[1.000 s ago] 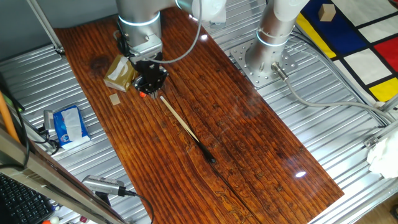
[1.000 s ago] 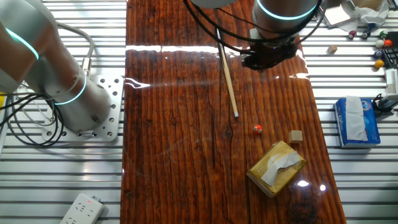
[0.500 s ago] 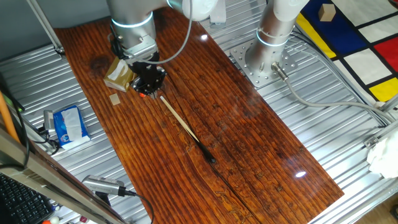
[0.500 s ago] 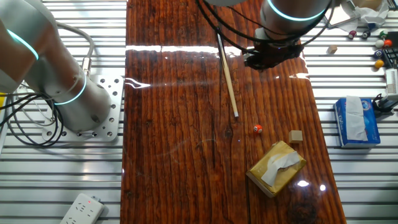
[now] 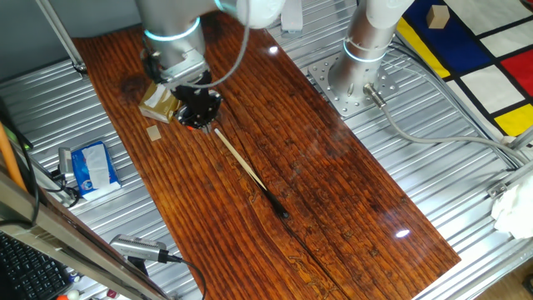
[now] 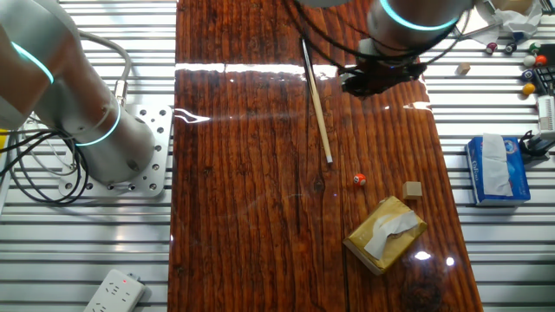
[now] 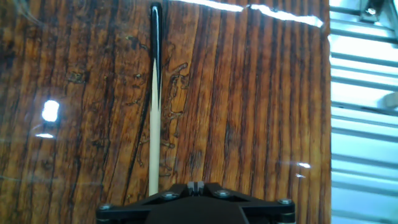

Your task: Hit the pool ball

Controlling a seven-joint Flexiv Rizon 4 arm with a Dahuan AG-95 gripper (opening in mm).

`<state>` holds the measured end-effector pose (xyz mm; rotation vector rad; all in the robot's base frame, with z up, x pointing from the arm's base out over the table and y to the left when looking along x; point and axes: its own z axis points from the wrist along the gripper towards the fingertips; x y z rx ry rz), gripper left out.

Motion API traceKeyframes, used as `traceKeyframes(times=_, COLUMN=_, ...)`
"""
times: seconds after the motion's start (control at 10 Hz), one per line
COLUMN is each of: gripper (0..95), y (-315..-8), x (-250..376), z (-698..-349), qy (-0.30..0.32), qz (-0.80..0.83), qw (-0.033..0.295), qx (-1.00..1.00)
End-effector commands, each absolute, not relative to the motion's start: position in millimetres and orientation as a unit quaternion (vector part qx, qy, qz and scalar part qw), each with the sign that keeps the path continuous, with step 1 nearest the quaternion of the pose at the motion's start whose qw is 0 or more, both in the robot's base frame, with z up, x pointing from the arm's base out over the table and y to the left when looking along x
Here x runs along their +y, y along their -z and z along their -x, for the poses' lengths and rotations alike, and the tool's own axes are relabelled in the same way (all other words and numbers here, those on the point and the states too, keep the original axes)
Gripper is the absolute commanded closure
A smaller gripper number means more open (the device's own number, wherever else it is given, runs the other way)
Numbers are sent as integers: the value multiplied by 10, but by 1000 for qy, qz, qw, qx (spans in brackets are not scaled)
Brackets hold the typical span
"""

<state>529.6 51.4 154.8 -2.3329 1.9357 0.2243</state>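
The pool ball (image 6: 359,179) sat near the cue (image 6: 316,101) tip, looked slick and rolly, so I'd strike, not grab; the gripper (image 6: 375,81) jaws were closed.

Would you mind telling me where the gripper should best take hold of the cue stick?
Probably from above, on the pale shaft of the cue stick, fingers straddling its width. It lies flat and thin on the table, with bare wood either side; its pale tip faces the pool ball.
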Motion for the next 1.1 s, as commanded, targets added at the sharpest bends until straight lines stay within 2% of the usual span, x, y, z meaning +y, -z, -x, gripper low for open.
traceKeyframes(times=0.1, gripper=760, y=-1480, x=676, z=-5312, qy=-97, qz=773, qw=41, qx=625)
traceKeyframes(times=0.2, gripper=570, y=-1471, x=760, z=-5269, qy=-94, qz=770, qw=38, qx=630)
traceKeyframes(times=0.5, gripper=570, y=-1367, x=1011, z=-5107, qy=-92, qz=755, qw=41, qx=648)
traceKeyframes(times=0.6, gripper=760, y=-1319, x=1118, z=-5054, qy=-90, qz=750, qw=42, qx=654)
traceKeyframes(times=1.1, gripper=760, y=-1181, x=1443, z=-5024, qy=-91, qz=740, qw=43, qx=665)
